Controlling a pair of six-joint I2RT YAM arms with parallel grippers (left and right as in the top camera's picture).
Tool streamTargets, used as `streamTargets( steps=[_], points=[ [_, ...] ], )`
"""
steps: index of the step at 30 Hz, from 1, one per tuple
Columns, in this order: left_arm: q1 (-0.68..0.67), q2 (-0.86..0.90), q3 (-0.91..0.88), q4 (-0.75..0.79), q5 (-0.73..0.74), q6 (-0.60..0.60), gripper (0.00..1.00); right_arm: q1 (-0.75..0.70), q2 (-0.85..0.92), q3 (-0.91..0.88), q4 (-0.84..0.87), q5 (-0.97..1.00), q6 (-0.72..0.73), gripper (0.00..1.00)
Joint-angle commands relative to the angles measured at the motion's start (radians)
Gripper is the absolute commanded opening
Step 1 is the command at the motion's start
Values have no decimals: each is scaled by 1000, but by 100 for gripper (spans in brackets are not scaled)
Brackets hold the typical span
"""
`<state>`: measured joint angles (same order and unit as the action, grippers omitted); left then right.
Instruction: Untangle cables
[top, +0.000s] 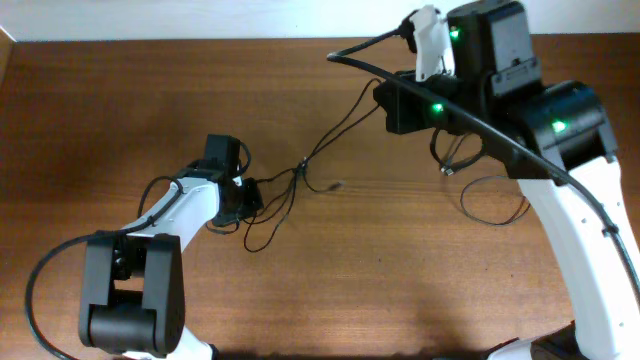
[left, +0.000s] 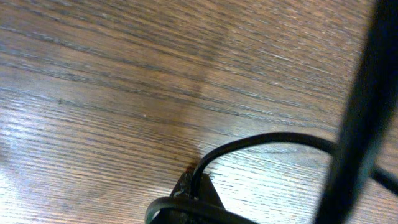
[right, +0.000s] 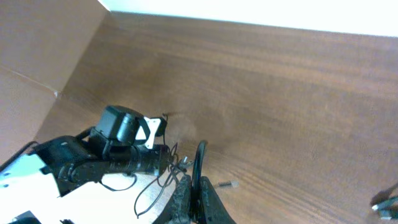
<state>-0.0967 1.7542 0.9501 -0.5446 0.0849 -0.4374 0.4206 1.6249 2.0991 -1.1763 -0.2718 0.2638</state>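
Note:
Thin black cables (top: 330, 140) run taut from my left gripper (top: 252, 195) through a small knot (top: 300, 172) up to my right gripper (top: 382, 98). The left gripper is low on the table and shut on a cable; in the left wrist view the cable (left: 261, 140) curves into the fingertips (left: 196, 190). The right gripper (right: 194, 198) is raised and shut on a cable (right: 200, 162) that stands up between its fingers. A loose loop (top: 265, 235) hangs below the left gripper. Another cable loop (top: 495, 205) lies under the right arm.
A small plug (top: 337, 185) lies on the brown wooden table (top: 120, 100) near the knot; it also shows in the right wrist view (right: 229, 184). The left arm (right: 118, 155) fills the lower left of that view. A thick dark blurred bar (left: 360, 112) crosses the left wrist view.

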Motion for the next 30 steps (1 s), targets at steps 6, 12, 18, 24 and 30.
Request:
streamTargets(
  steps=[6,12,18,24,30],
  points=[
    [6,-2,-16,-13,-107,-31,93,-3,-20,167,87,37,-24,4],
    [6,-2,-16,-13,-99,-34,99,-3,1,157,-62,-4,-24,4],
    [10,-84,3,-17,-45,13,99,-1,123,70,-251,-5,-24,29],
    [111,-228,19,15,-48,11,23,61,286,29,-217,-42,-19,33],
    [145,-209,-57,-18,37,-19,0,151,488,26,-82,-43,100,38]
  ],
)
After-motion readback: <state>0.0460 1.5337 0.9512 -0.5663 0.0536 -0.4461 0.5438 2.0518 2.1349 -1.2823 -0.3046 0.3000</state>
